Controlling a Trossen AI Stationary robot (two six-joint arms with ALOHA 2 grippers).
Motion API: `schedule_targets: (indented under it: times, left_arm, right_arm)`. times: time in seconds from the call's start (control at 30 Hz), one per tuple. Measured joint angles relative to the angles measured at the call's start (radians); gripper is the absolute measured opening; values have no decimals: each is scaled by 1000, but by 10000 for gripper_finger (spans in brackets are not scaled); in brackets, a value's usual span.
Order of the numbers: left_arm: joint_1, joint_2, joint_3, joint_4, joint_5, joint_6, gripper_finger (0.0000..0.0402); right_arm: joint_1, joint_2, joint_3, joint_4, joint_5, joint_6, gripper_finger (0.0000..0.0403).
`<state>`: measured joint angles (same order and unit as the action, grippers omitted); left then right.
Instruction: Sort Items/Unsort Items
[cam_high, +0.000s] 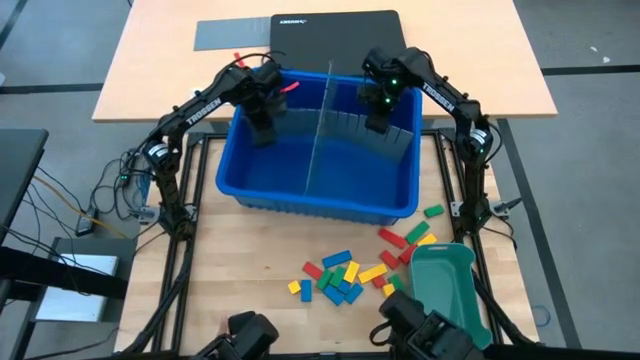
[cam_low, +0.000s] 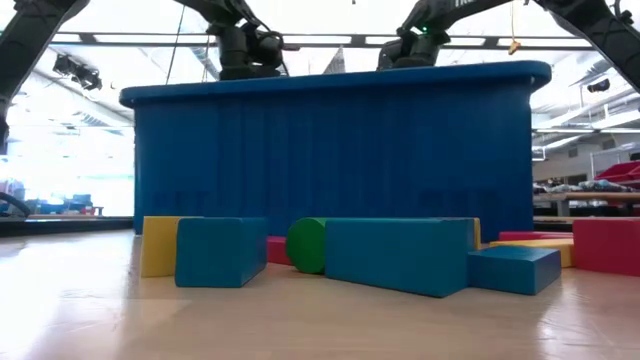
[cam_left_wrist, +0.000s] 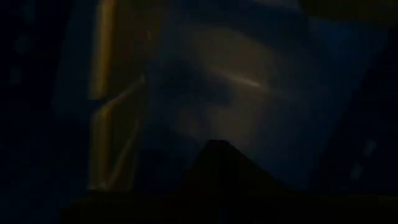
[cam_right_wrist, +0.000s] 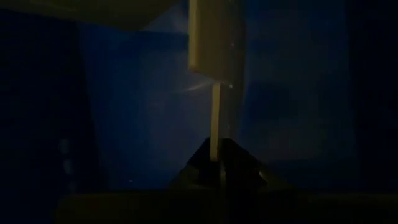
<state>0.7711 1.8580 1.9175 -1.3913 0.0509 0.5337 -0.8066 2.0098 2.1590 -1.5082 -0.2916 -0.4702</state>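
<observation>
Two arms are seen from above reaching into a blue bin (cam_high: 320, 190), which is split down the middle by a thin divider (cam_high: 318, 130). The left gripper (cam_high: 262, 128) is lowered at the far wall of the left half, the right gripper (cam_high: 378, 118) at the far wall of the right half; both are fully closed, and only a thin pale edge can be made out between the right one's fingertips. The blocks (cam_high: 340, 275) are scattered on the wooden table (cam_high: 250, 260) in front of the bin, beside a green tray (cam_high: 450, 285), presumably so they can be picked up and dropped by colour into the two halves.

At table height, blocks (cam_low: 400, 255) are shown lying just before the bin wall (cam_low: 330, 150).

Both wrist views are filled with dark bin interior; in the right one, a pale divider edge (cam_right_wrist: 214, 118) is seen ahead.
</observation>
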Motion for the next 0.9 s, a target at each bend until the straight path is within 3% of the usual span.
schedule_targets:
  times: [0.37, 0.53, 0.7, 0.9]
  left_arm:
    - [-8, 0, 0, 41, 15, -44, 63]
    - [-7, 0, 0, 82, 5, -45, 83]
    - [-7, 0, 0, 92, 3, -47, 87]
    - [-8, 1, 116, 84, 2, -101, 59]
  right_arm:
    - [43, -2, 2, 19, 19, 93, 147]
    - [69, -2, 2, 18, 26, 101, 174]
    - [78, -2, 2, 19, 38, 95, 143]
    - [78, -2, 2, 20, 60, 53, 32]
